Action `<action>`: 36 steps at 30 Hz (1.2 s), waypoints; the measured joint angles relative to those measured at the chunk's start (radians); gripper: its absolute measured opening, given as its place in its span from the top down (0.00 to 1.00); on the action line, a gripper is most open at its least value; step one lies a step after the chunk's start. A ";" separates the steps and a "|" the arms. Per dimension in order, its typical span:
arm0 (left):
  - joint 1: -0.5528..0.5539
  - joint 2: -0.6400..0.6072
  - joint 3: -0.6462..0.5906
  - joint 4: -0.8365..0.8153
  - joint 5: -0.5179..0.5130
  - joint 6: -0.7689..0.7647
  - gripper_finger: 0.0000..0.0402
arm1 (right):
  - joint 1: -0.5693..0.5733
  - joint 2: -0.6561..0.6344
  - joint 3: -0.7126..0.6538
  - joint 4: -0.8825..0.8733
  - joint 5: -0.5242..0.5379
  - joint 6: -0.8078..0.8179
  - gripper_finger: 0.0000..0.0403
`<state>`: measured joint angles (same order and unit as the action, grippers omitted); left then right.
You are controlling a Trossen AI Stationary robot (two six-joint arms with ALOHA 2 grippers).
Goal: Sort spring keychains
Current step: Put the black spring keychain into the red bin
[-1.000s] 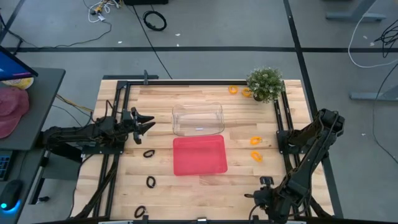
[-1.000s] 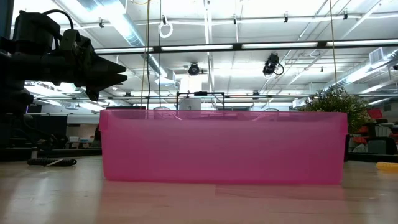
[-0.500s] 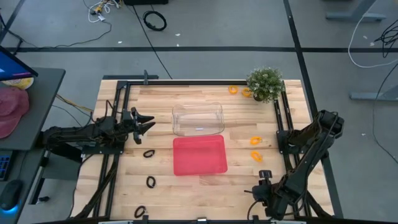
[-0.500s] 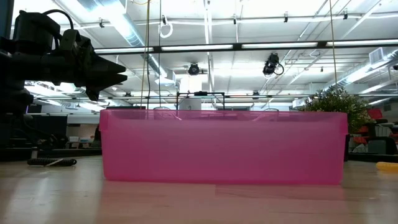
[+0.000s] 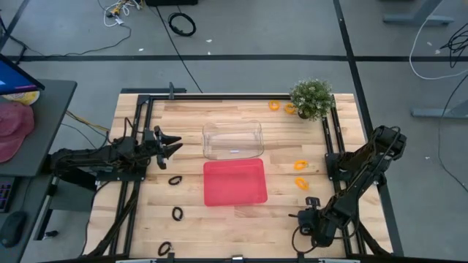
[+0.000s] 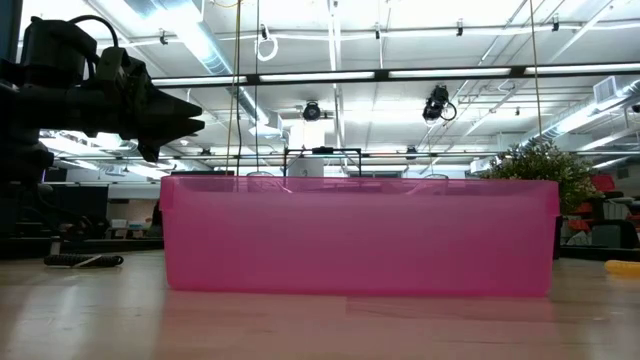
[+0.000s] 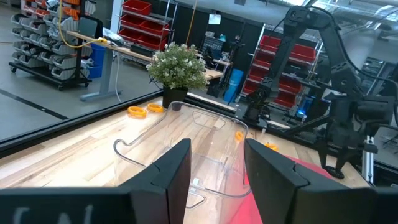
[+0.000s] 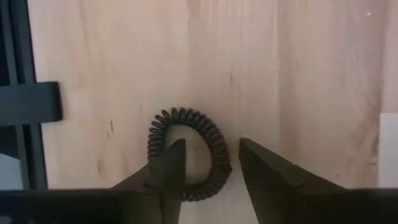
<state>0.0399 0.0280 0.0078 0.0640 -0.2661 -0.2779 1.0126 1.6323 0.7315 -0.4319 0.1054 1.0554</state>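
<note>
A black spring keychain (image 8: 189,152) lies flat on the wood near the table's near right corner. My right gripper (image 8: 212,144) points down over it, open, with one side of the loop (image 8: 217,155) between its fingers. In the high view this gripper (image 5: 303,226) hides that keychain. More black keychains (image 5: 174,180) (image 5: 178,213) (image 5: 165,248) lie at the left. Orange ones (image 5: 300,165) (image 5: 302,183) (image 5: 273,105) lie at the right and far side. My left gripper (image 5: 175,145) waits open and level at the left, facing the clear container (image 7: 186,143).
A red tray (image 5: 234,183) sits mid-table, filling the low view (image 6: 360,235). A clear container (image 5: 232,140) stands just beyond it. A potted plant (image 5: 312,98) is at the far right corner. Black frame rails (image 5: 330,146) run along both table sides.
My right gripper has come down toward the table at the near right corner and shifted slightly toward the far edge. My left arm has kept still.
</note>
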 joint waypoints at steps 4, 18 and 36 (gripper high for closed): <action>0.000 -0.001 0.000 0.003 -0.001 0.000 0.62 | 0.000 0.002 -0.001 -0.008 0.010 -0.046 0.72; 0.000 -0.001 0.000 0.005 -0.001 0.000 0.62 | 0.001 0.021 0.112 -0.145 0.082 -0.134 0.99; 0.000 0.000 0.000 0.007 0.000 0.000 0.62 | -0.143 -0.011 0.369 -0.176 0.768 -0.454 1.00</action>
<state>0.0399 0.0280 0.0078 0.0709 -0.2661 -0.2779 0.8697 1.6209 1.1009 -0.6082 0.8731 0.6016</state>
